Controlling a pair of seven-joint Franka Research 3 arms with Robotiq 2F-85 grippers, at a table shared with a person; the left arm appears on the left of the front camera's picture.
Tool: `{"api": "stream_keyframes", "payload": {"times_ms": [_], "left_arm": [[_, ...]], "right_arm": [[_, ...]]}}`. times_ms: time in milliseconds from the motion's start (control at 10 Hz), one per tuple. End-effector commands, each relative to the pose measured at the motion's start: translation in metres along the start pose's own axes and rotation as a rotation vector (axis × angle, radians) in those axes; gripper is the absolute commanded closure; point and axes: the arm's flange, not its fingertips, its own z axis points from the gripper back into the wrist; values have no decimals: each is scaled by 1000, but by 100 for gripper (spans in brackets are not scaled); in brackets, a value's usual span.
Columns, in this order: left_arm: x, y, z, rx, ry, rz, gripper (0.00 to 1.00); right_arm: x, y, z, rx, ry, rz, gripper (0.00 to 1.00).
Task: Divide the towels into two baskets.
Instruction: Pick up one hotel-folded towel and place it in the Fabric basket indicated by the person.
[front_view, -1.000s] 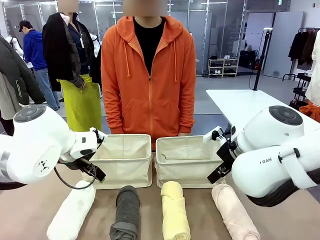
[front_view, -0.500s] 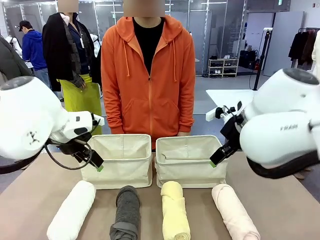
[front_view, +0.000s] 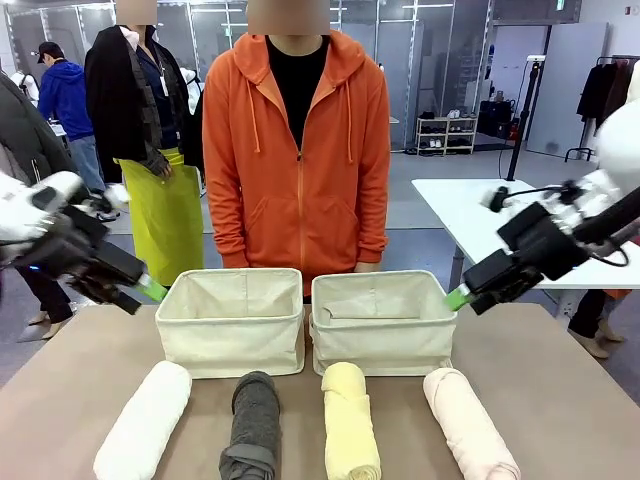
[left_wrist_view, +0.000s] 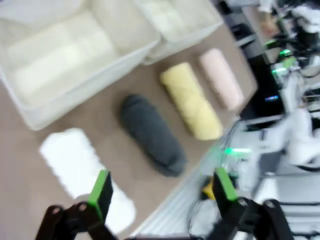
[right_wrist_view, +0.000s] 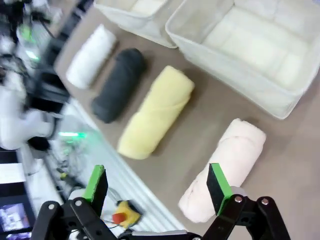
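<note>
Hanging released and empty, the left tool (left_wrist_view: 162, 185) and right tool (right_wrist_view: 157, 182) flank the left basket (front_view: 232, 345) and right basket (front_view: 380, 348); white towel (front_view: 145, 420), grey towel (front_view: 253, 418), yellow towel (front_view: 350, 422) and pink towel (front_view: 468, 425) line the desk (front_view: 565, 405).

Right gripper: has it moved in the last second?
Yes. The right gripper has risen and swung right, from the right basket's lower front corner to just past its upper right rim.

Left pincer (left_wrist_view: 162, 186) and right pincer (right_wrist_view: 156, 182) aloft, angled downward, both splayed wide.
</note>
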Motion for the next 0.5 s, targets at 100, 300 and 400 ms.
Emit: {"api": "stream_keyframes", "payload": {"times_ms": [100,300,400], "left_arm": [[-55,72,67,-278,-278,171,0],[-101,102,101,-290,-448,243,0],[-120,108,117,-274,-495,261,0]], "right_arm": [[-42,-77,63,292,-203,-281,0],[-93,-127,121,339,-427,-431,0],[-121,-146,146,324,-508,-499,0]]}}
